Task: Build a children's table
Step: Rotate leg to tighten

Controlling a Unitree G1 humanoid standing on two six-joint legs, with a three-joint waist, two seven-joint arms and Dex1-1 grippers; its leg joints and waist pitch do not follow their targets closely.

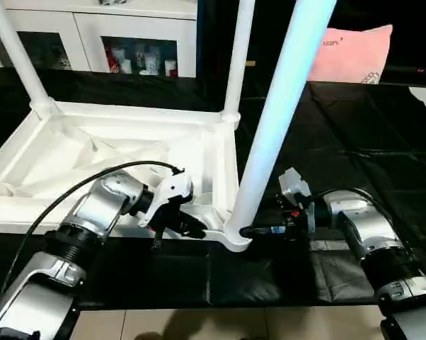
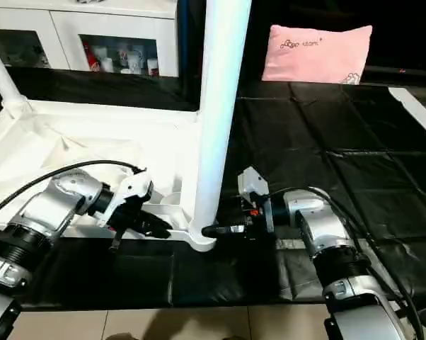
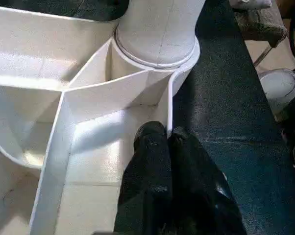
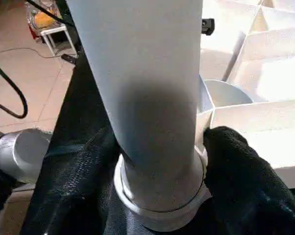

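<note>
Lit brightly from above, with white plastic of the children's table point(image 1: 128, 152) near blown out in the head views and ribs losing detail. Bluish cast down the nearest leg point(image 1: 280, 120), paler toward its foot. Glossy sheen and creased highlights across the black sheet point(image 2: 340, 149) on the desk. Soft shadow falling on the leg's lower part in the right wrist view, beside the dark fingers point(image 4: 245, 176). Slightly soft close up on the left pincer point(image 3: 169, 161), texture smeared.
</note>
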